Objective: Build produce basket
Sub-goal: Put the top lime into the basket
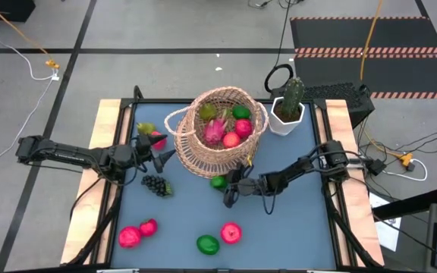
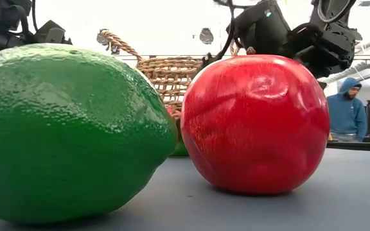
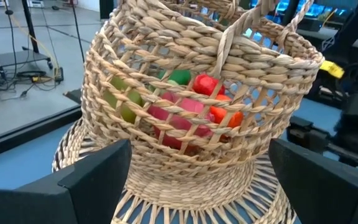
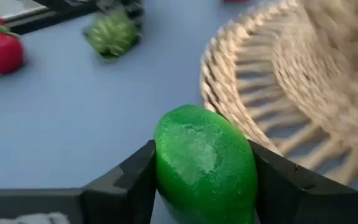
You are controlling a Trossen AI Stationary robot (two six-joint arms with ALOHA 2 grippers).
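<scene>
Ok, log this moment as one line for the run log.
right gripper: shut on lime beside basket | left gripper: open at basket | fruit inside basket | loose: apple, grapes

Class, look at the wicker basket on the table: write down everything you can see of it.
The basket is round, woven of tan wicker, with open gaps in its wall, a flared woven base and a looped handle. It stands upright at the back middle of the blue table. Inside lie pink, red and green toy fruits. The left gripper is open beside its base.
</scene>
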